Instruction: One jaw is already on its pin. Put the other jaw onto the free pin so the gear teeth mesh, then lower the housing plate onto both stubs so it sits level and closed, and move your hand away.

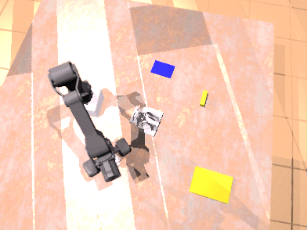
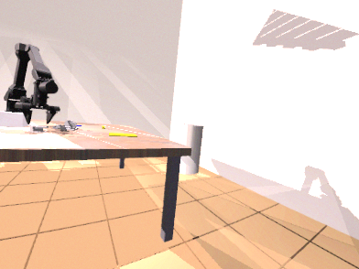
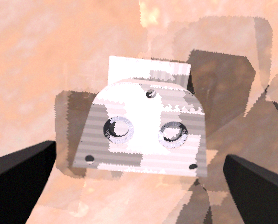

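The pale housing plate (image 3: 135, 159) lies below my gripper in the wrist view, with two large round holes, three small dark holes and a white block at its far edge. Only a sliver of it shows from above, beside the hand; it also shows low on the table (image 2: 37, 129). My gripper (image 2: 38, 122) (image 3: 142, 156) is open and empty above the plate, one finger toward each side. The white base (image 1: 158, 120) with the grey jaws (image 1: 146, 119) stands apart from the hand; it appears small in the exterior view (image 2: 70, 125). Pins and tooth mesh are too small and shadowed to tell.
A blue rectangle (image 1: 162, 69), a small yellow bar (image 1: 204, 98) (image 2: 103, 127) and a large yellow rectangle (image 1: 211, 185) (image 2: 123, 134) lie on the table. A white block (image 1: 95, 102) is by the arm's base. Strong shadows cross the table.
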